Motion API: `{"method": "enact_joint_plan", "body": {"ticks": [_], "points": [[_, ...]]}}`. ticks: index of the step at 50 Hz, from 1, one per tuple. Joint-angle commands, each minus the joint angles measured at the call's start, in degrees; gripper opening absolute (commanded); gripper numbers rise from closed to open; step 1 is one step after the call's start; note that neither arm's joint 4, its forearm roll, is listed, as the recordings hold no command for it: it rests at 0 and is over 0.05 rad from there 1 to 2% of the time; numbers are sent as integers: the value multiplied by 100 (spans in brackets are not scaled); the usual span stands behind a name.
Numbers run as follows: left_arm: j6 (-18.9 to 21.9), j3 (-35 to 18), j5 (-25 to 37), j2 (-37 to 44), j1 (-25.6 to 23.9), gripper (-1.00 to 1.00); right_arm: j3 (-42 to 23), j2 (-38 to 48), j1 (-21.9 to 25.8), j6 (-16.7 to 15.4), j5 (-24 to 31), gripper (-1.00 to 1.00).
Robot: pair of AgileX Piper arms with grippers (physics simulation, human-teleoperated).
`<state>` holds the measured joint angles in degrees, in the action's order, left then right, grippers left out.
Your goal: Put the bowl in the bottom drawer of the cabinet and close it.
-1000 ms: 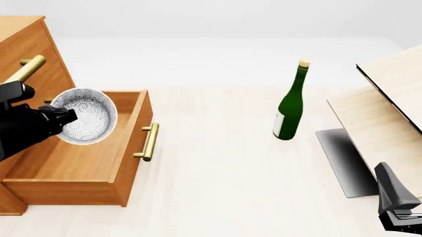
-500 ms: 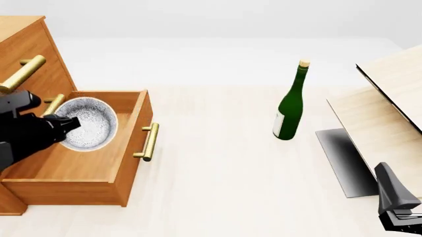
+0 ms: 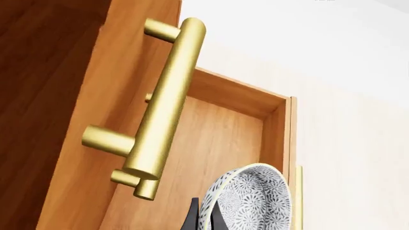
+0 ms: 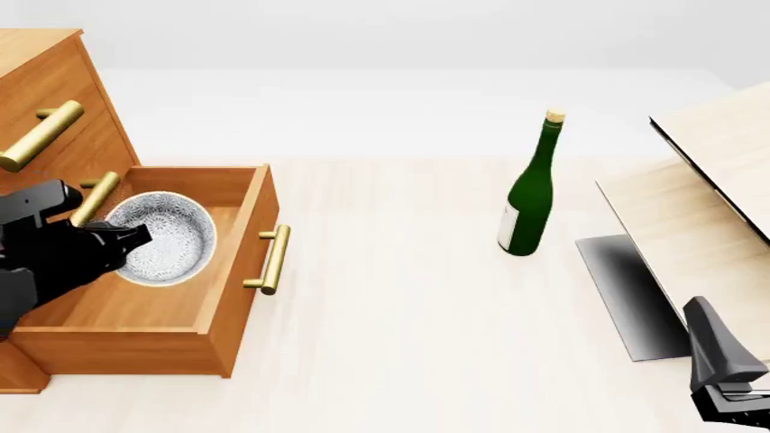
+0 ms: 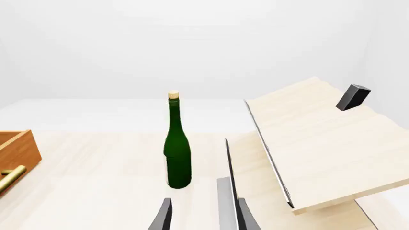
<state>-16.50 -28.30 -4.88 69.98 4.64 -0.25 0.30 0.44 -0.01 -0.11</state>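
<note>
The white, blue-grey speckled bowl [image 4: 165, 236] hangs tilted over the inside of the open bottom drawer [image 4: 144, 311] of the orange-brown cabinet [image 4: 54, 86]. My left gripper [image 4: 128, 238] is shut on the bowl's rim on its cabinet side. In the left wrist view the bowl [image 3: 250, 201] is pinched between two dark fingers [image 3: 191, 216], with a brass handle of an upper drawer [image 3: 163, 110] close by and the drawer floor [image 3: 214, 143] behind. My right gripper [image 4: 722, 383] rests low at the right, far from the drawer; its wrist view shows its fingers [image 5: 164, 215] apart and empty.
A green wine bottle [image 4: 527, 200] with a cork stands upright right of the middle of the table. A pale wood box [image 4: 704, 216] with a dark panel [image 4: 626, 293] fills the right side. The drawer's brass bar handle [image 4: 276, 259] sticks out toward the table's middle.
The left gripper has carried the bowl downward, from above the drawer's rim to lower inside the drawer box. The right arm has not moved.
</note>
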Motion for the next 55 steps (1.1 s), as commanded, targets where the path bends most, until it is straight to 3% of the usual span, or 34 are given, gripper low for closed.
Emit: {"method": "enact_joint_plan", "body": {"ticks": [1, 55], "points": [[-199, 56, -195, 168, 10, -100, 0, 0, -1, 0, 0, 100], [-375, 325, -589, 695, 243, -100, 0, 0, 0, 0, 0, 100]]}}
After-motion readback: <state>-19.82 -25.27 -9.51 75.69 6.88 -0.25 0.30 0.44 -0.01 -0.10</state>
